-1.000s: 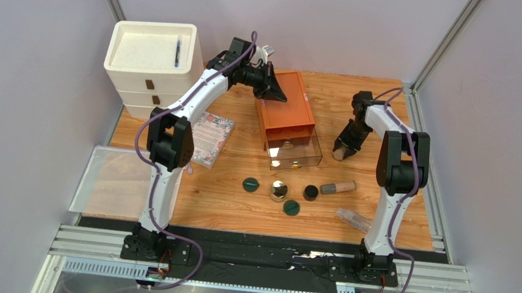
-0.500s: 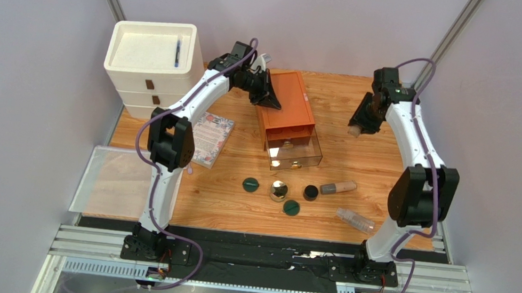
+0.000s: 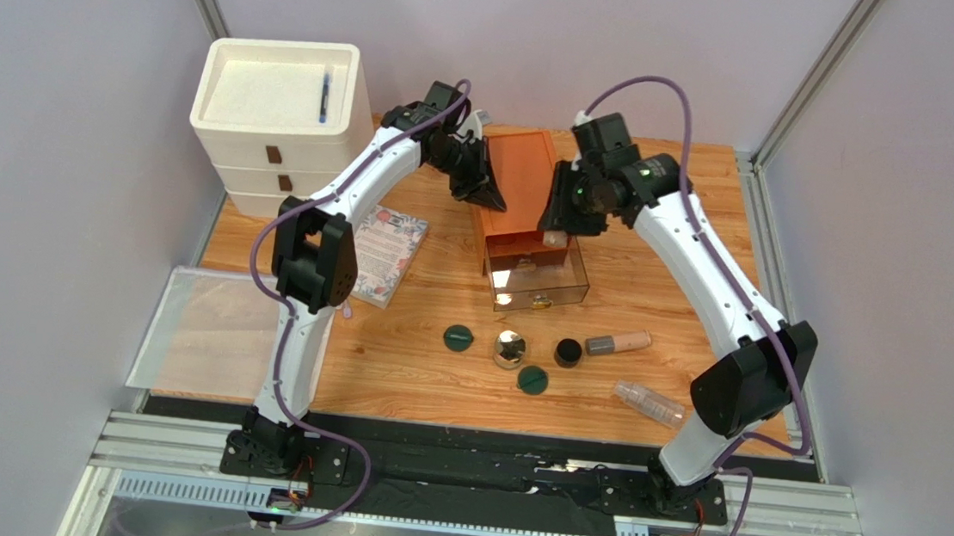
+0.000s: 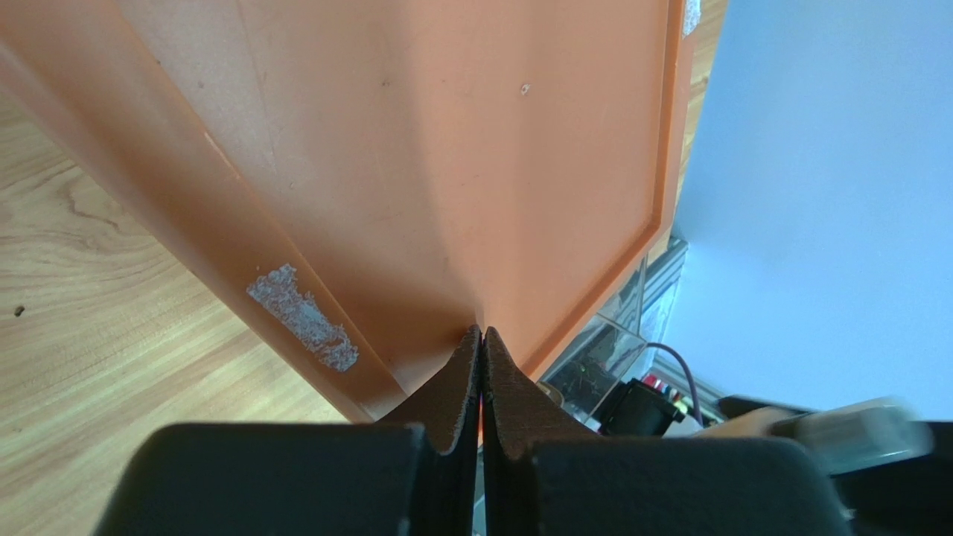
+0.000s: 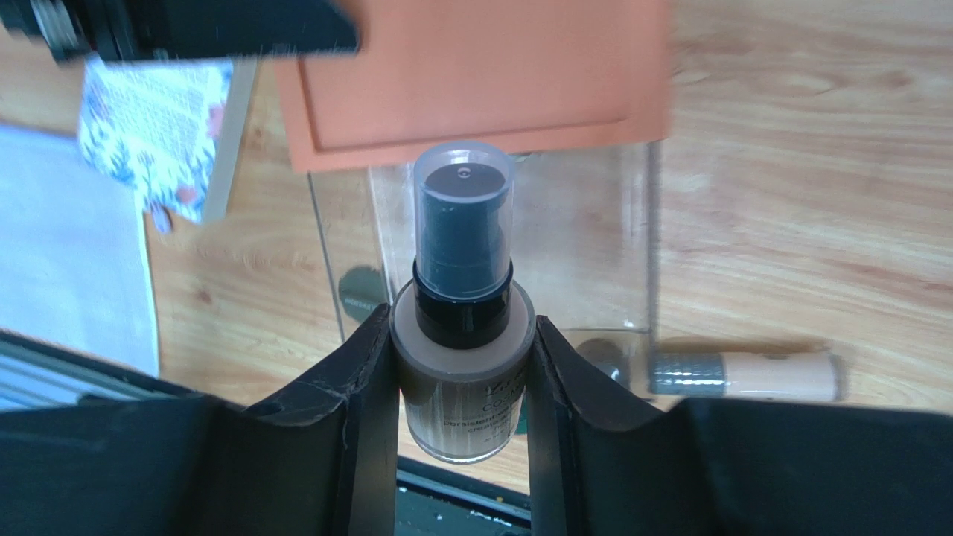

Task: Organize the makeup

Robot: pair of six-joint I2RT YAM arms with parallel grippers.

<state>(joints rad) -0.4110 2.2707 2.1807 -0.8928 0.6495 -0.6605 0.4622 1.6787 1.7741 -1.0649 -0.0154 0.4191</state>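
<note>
Your right gripper [image 5: 461,341] grips a beige dark-capped tube [image 5: 463,293] above the clear drawer [image 3: 544,278] of the orange-brown drawer box [image 3: 526,179] at upper centre, apparently to stow it, while your left gripper [image 4: 482,348], shut and empty, rests on the box top, likely steadying it.

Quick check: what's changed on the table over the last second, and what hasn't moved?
The right gripper, shut on the beige foundation bottle with a dark pump, swung leftward from the right side to above the orange-brown drawer box and its open clear drawer. Nothing was let go. The left gripper stays shut against the box top; the loose cosmetics lie unmoved.
</note>
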